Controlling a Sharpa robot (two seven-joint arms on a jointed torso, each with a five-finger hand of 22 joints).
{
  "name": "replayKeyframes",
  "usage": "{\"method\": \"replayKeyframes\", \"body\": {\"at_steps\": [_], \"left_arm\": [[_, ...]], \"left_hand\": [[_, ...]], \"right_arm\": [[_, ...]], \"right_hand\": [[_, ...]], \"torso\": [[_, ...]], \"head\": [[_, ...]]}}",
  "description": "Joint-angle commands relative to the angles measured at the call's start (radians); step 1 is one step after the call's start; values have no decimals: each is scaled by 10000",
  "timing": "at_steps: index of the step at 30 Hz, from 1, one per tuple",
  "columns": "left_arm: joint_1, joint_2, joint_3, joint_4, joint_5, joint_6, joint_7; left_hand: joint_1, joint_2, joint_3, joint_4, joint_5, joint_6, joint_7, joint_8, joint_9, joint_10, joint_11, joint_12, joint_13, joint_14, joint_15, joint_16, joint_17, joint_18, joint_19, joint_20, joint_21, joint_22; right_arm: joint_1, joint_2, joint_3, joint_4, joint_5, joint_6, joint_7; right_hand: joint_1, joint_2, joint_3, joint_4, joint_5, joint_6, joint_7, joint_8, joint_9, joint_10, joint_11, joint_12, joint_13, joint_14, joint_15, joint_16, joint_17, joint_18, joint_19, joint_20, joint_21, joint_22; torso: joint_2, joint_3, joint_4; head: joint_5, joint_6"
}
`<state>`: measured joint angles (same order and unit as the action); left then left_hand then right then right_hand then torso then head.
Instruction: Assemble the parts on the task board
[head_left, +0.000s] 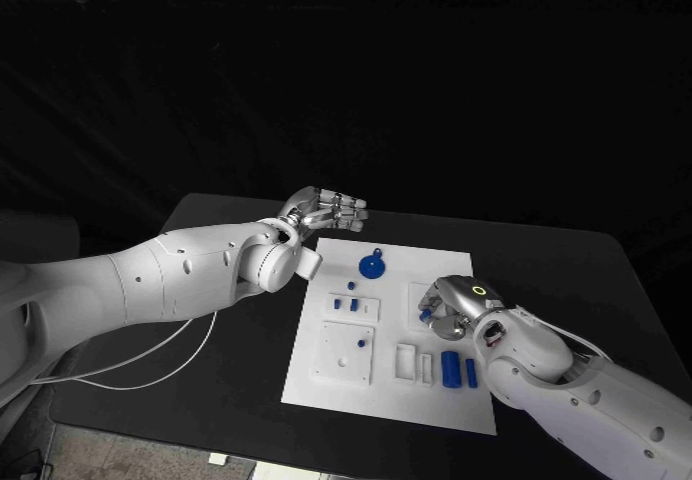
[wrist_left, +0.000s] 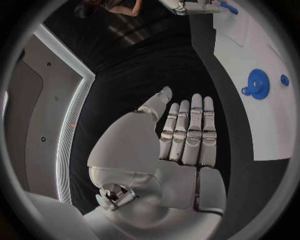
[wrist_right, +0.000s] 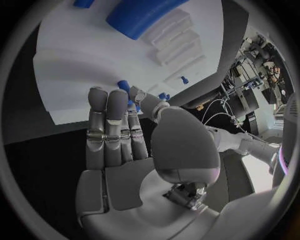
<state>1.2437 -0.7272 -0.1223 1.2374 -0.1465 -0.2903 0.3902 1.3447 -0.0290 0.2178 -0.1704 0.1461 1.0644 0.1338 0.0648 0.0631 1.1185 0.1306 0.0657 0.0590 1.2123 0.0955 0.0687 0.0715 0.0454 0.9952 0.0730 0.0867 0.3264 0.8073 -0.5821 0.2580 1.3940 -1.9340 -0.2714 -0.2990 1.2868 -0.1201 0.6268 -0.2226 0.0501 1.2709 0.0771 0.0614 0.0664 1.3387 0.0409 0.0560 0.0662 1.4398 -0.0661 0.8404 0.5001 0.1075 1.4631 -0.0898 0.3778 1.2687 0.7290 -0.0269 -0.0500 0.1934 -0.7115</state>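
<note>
The white task board lies in the middle of the black table. On it are a blue gear, small blue pegs and two blue cylinders beside white blocks. My right hand is low over the board's right middle; its thumb and a finger pinch a small blue part, seen beside the hand as the blue part. My left hand hovers off the board's far left corner, fingers straight, holding nothing. The gear lies close to it.
A white square plate with holes sits on the board's near left. A white cable loops over the table's left edge under my left arm. Bare black table lies to the left of the board.
</note>
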Motion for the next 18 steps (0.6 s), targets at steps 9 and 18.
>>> {"method": "replayKeyframes", "body": {"at_steps": [9,18], "left_arm": [[13,17,9,-66,50,142,70],[14,18,9,-154,50,121,72]], "left_hand": [[-4,68,-55,-6,-44,7,29,-17,-3,-81,-24,-38,-10,-21,42,-31,5,-120,15,78,50,-48],[-4,68,-55,-6,-44,7,29,-17,-3,-81,-24,-38,-10,-21,42,-31,5,-120,15,78,50,-48]], "right_arm": [[0,-458,136,1081,376,-407,-160],[0,-629,289,2118,555,-156,-145]], "right_hand": [[-72,82,159,-96,-18,149,-20,28,43,333,-227,37,-30,21,-78,-87,90,-62,37,-92,24,149],[-92,105,147,-122,-17,169,-23,26,43,350,-233,36,-31,33,-84,-113,126,-52,48,-96,1,217]], "torso": [[-10,-9,0],[-22,-10,-17]], "head": [[69,-33],[164,-62]]}}
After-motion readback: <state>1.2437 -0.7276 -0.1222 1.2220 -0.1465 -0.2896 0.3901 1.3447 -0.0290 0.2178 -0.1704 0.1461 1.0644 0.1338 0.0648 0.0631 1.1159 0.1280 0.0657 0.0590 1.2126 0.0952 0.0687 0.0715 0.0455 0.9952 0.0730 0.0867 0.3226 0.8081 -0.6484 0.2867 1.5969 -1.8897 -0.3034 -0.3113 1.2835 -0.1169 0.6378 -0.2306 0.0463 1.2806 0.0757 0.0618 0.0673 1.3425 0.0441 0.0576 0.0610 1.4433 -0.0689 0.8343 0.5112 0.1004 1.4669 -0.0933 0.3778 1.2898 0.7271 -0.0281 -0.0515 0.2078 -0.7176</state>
